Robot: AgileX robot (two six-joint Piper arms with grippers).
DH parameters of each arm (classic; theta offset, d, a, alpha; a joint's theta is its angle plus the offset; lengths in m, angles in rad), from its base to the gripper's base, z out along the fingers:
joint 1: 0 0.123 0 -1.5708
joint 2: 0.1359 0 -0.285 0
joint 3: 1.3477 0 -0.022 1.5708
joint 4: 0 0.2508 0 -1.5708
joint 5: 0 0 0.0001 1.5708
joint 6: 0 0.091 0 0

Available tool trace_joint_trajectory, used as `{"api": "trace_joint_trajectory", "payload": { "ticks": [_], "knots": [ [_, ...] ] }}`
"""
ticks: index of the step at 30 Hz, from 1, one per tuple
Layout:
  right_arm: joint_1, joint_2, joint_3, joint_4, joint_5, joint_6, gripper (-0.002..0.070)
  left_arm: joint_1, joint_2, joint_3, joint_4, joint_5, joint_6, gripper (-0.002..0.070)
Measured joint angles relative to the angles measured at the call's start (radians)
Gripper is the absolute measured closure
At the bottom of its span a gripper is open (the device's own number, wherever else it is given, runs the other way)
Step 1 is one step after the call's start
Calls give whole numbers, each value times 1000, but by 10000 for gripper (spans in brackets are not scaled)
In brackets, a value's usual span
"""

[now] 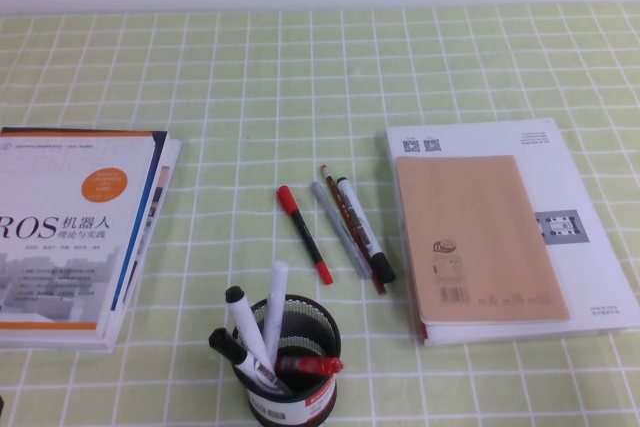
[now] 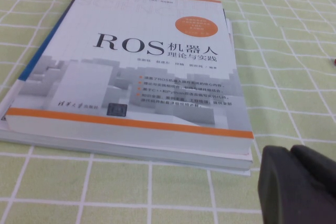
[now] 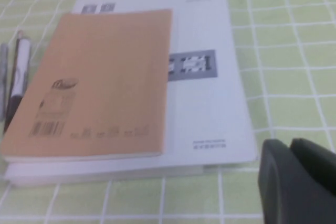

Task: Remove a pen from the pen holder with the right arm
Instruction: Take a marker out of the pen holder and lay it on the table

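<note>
Right gripper (image 3: 290, 149) sits low at the near right, just off the near corner of the white book (image 3: 210, 103), fingers pressed together on nothing. Left gripper (image 2: 289, 155), likewise closed and empty, is near the ROS book (image 2: 157, 77) at the left. Pen holder (image 1: 325, 387) stands near centre, its markers (image 1: 247, 332) leaning up and leftward.

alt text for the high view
A black mesh pen holder holding markers stands at the table's near edge, loose pens beyond it, a ROS book left, a tan notebook on a white book right. Neither arm shows: the left hand is by the ROS book, the shut right hand by the white book.
</note>
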Motion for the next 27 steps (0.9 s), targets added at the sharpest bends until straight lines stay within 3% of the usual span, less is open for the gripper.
{"api": "trace_joint_trajectory", "payload": {
  "ticks": [4,12,27],
  "knots": [
    [-62,-164,79,19,-21,0,688,0,0,0,0,0,0,683],
    [-70,-365,114,2,13,-3,688,0,0,0,0,0,0,683],
    [-70,-389,115,-75,156,-6,688,0,0,0,0,0,0,683]
  ]
}}
